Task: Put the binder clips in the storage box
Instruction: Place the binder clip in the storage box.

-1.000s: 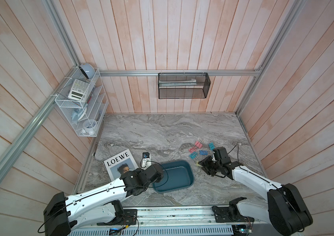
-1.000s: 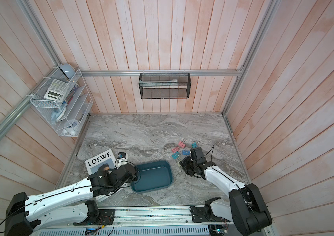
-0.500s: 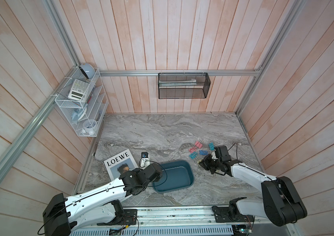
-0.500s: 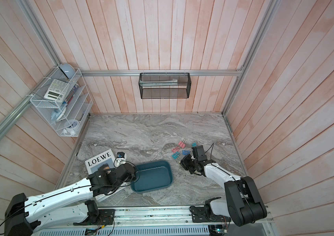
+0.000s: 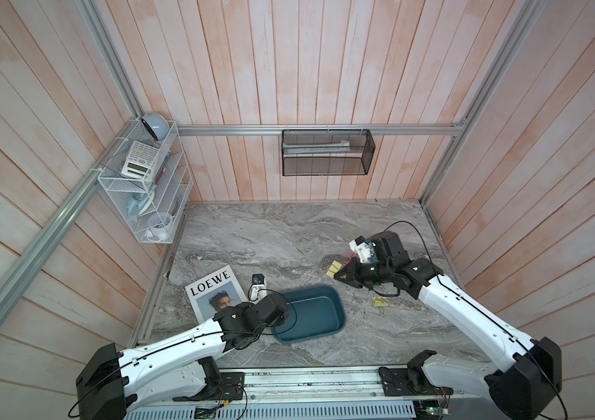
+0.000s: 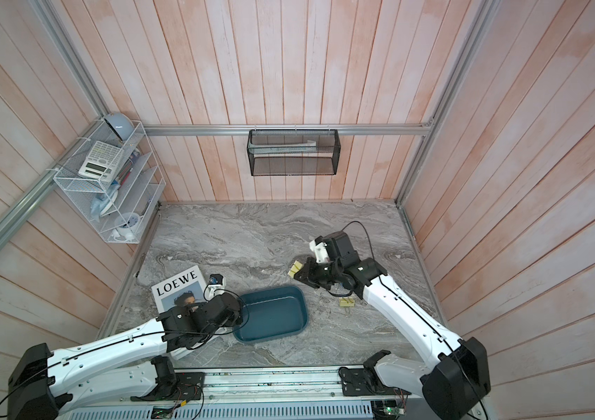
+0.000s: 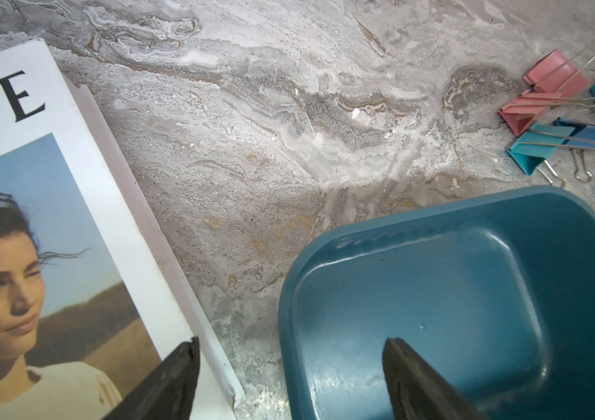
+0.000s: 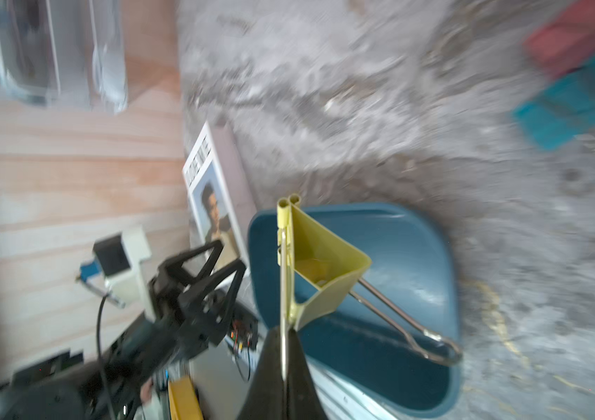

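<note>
Right gripper (image 5: 341, 275) is clamped on a yellow binder clip (image 5: 333, 270). In both top views we see it held at one o'clock of the storage box (image 5: 310, 316), which sits at six o'clock on the marble table (image 5: 252, 232), with bare stone between them. Another yellow clip (image 5: 379, 302) lies at three o'clock of the box, clear of the rim.

Left wrist now: left gripper (image 7: 292, 342) spread wide, straddling the box's edge, one finger over the magazine (image 7: 52, 182). Pink, teal and blue clips (image 7: 561, 109) cluster near one corner, not touching it.

Right wrist, blurred: fingertips (image 8: 274, 363) pinch one wire handle, and the clip's body hangs before the box.
</note>
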Motion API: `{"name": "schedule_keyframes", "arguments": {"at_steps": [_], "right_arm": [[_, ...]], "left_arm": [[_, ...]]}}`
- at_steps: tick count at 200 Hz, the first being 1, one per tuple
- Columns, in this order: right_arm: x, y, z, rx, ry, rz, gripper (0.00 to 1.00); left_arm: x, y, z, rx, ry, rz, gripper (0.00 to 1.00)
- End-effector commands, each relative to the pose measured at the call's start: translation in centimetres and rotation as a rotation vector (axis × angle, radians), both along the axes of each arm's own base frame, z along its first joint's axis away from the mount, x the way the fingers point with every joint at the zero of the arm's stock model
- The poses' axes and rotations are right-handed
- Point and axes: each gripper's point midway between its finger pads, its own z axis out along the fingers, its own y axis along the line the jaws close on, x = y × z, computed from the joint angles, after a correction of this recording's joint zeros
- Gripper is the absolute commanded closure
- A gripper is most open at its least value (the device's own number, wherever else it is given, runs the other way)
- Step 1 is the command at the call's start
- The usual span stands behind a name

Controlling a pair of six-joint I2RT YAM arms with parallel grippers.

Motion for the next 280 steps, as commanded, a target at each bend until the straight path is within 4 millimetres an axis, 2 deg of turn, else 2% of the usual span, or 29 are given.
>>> {"name": "schedule_keyframes", "arguments": {"at_steps": [1, 24, 44, 74, 98, 125, 155, 162, 169, 179, 191, 210, 241, 260, 280], "right_arm": [[-4.1, 3.3, -2.4, -0.007, 0.111, 0.206, 1.00], [-7.4, 6.0, -5.4, -0.018, 0.188, 0.375, 1.00], [-8.8, 7.2, -7.9, -0.041, 0.239, 0.458, 1.00], [-9.4, 9.0, -9.2, -0.006, 0.276, 0.536, 1.00], [-9.9, 9.3, -10.7, -0.024, 0.317, 0.598, 1.00], [-10.3, 10.1, -11.9, -0.015, 0.368, 0.643, 1.00], [-10.3, 10.4, -13.2, -0.038, 0.405, 0.656, 1.00], [-10.3, 10.4, -13.4, -0.042, 0.410, 0.657, 0.94], [-10.2, 10.3, -13.5, -0.047, 0.407, 0.653, 0.82], [-9.7, 9.9, -13.3, -0.050, 0.399, 0.636, 0.72], [-8.9, 9.4, -12.8, -0.046, 0.373, 0.599, 0.61], [-7.5, 8.4, -10.6, -0.009, 0.323, 0.539, 0.51], [-6.3, 5.7, -6.3, 0.054, 0.241, 0.437, 0.47], [-4.7, 1.6, -4.7, 0.031, 0.188, 0.268, 0.47], [-2.0, -6.6, -7.1, -0.086, 0.239, -0.114, 0.48]], "left_arm": [[0.0, 0.1, -0.5, -0.009, -0.005, -0.002, 0.15], [-0.2, 0.6, -1.0, -0.024, -0.004, 0.023, 0.14], [-0.4, 0.9, -1.4, -0.043, -0.004, 0.045, 0.15], [-0.6, 1.4, -1.6, -0.079, -0.009, 0.074, 0.24], [-0.9, 1.0, -2.3, -0.094, 0.014, 0.060, 0.29], [-1.0, 1.1, -3.5, -0.068, 0.043, 0.073, 0.32], [-0.9, 1.2, -3.7, -0.096, 0.028, 0.092, 0.33], [-0.9, 1.3, -3.7, -0.097, 0.025, 0.096, 0.33], [-1.0, 1.5, -3.7, -0.089, 0.026, 0.099, 0.33], [-1.0, 1.6, -3.7, -0.078, 0.026, 0.101, 0.33], [-1.0, 1.7, -3.7, -0.072, 0.024, 0.100, 0.33], [-0.9, 1.7, -3.5, -0.072, 0.020, 0.095, 0.33], [-0.8, 1.6, -3.4, -0.065, 0.014, 0.091, 0.31], [-0.7, 1.5, -3.3, -0.062, 0.010, 0.084, 0.31], [-0.6, 1.3, -3.1, -0.061, 0.005, 0.072, 0.28]]}}
